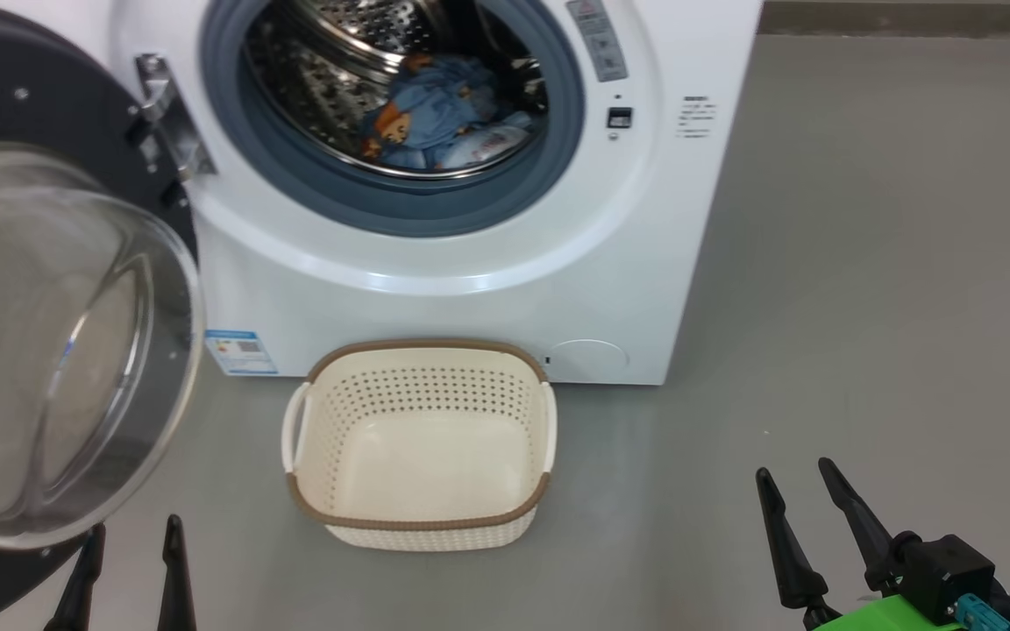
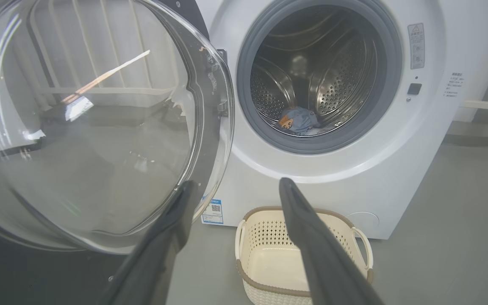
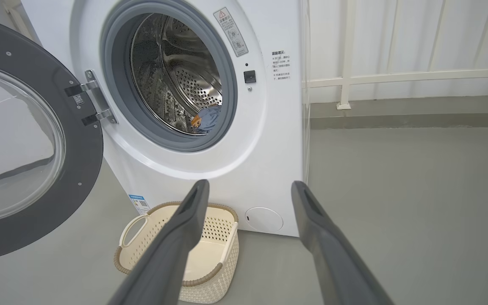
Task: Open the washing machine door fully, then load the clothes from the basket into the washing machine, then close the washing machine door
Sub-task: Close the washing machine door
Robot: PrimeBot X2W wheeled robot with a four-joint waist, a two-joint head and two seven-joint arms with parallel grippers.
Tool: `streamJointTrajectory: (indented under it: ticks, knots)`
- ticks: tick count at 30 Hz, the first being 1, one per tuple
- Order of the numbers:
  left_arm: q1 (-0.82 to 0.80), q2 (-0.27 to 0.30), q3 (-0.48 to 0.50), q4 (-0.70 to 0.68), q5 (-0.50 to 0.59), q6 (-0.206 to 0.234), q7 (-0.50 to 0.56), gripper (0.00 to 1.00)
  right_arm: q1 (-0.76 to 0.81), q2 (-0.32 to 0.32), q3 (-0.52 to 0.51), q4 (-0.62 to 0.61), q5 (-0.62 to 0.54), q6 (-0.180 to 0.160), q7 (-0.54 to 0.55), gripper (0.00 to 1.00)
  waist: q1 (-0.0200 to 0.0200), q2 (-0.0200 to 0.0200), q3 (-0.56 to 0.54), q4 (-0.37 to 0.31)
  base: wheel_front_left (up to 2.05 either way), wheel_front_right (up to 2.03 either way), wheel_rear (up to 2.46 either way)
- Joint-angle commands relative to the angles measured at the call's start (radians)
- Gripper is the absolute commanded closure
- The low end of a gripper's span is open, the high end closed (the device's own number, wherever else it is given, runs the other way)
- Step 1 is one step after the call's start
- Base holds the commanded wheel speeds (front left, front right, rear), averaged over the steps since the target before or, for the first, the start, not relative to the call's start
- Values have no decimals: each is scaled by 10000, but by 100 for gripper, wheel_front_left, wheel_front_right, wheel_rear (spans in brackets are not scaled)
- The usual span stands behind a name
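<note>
Grey floor [image 3: 396, 190] — white railing [image 3: 396, 76] behind.

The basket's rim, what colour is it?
Brown; the basket rim shows best in the head view.

The floor [image 1: 864, 307] is smooth, plain grey. The washing machine [image 1: 435, 289], white, stands directly on it. The basket [image 1: 426, 536], cream with a brown rim, sits upright on the floor just in front of the machine's lower panel. Contact between the two cannot be determined.
</note>
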Motion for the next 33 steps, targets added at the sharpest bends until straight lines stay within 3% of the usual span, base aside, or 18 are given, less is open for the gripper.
streamJointTrajectory:
  ticks: [1,10,33]
  knots:
    - [-433,55,290,-235,-84,148,-63,0,-349,-41,298,-185,-54,27,-49,0,0,0,-44,512,0,0,0]
    - [-293,54,129,-140,-319,523,-63,0,-366,-41,427,-24,-8,27,-49,0,0,0,-209,1818,0,0,0]
    - [-141,53,82,108,-616,1045,-63,0,-405,-41,602,-30,-277,27,-49,0,0,0,-178,3640,0,0,0]
